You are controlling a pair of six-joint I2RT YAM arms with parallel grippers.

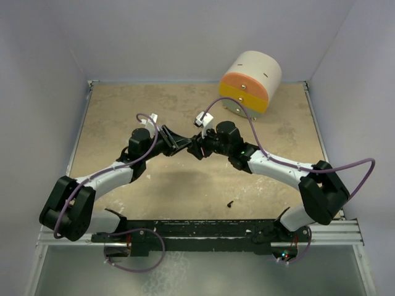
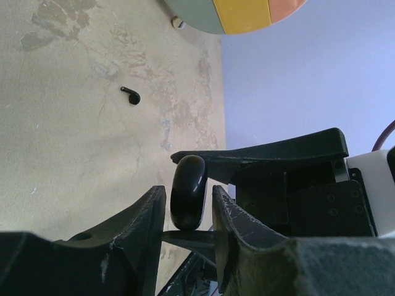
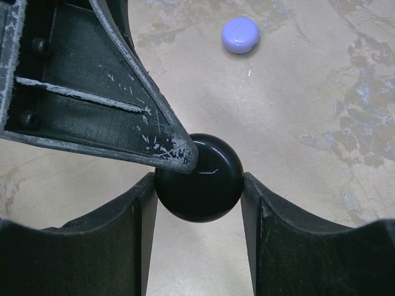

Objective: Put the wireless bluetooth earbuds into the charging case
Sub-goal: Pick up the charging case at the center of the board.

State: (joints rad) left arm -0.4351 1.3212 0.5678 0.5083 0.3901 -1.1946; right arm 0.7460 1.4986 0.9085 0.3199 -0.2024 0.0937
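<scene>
Mottled beige bench (image 1: 117, 117), lilac walls. Centre of top view: left gripper (image 1: 179, 143) & right gripper (image 1: 199, 148) meet tip to tip. Both are at the black case (image 3: 199, 177), right clamped across its round rim, left still open around the flat faces (edge-on in left wrist view). Prob. a handover: right steadies, left takes the case. Case looks closed & seems off the bench. Black earbud (image 2: 130, 95) lies loose on the bench, upper left of left wrist view, well apart from case. Lilac case (image 3: 241, 34) sits top centre of right wrist view. Lilac earbud: can't spot it. Orange/cream drum (image 1: 250, 80) upper right, not involved.
</scene>
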